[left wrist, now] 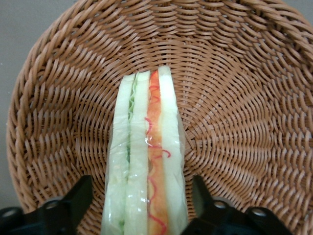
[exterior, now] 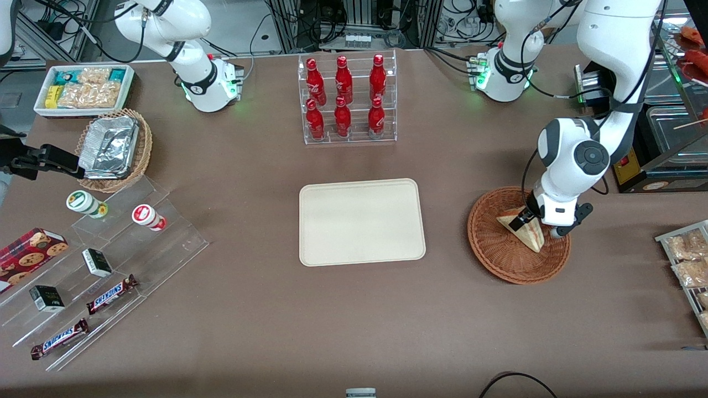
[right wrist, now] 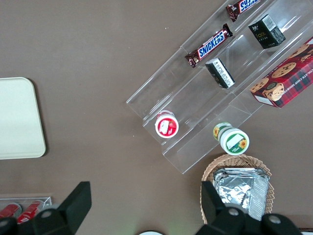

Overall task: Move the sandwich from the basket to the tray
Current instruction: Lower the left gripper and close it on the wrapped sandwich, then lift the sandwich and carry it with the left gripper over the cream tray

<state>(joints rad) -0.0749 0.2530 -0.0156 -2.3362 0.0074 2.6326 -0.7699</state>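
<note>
Left arm bent low over the basket (exterior: 517, 236), which sits on the brown surface (exterior: 276, 309) toward the working arm's end, well apart from the tray (exterior: 362, 222). Gripper (exterior: 530, 220) is down inside the bowl, right at the sandwich (exterior: 524, 232). Sandwich lies in the basket wrapped in clear film, wedge standing on edge so the bread and the red and green filling layers face up at the wrist camera (left wrist: 146, 161). Fingers (left wrist: 73, 203) spread, one on each flat bread face, a narrow gap showing at each side; not yet pinching, as far as I can judge. Straddling the broad faces makes sense: soft bread would take the squeeze evenly there, and the filling edge stays untouched. Tray is bare, in the middle of the surface, nearer the front camera than the rack of red bottles (exterior: 345, 97). Judgement: grasp step, carry not begun.
</note>
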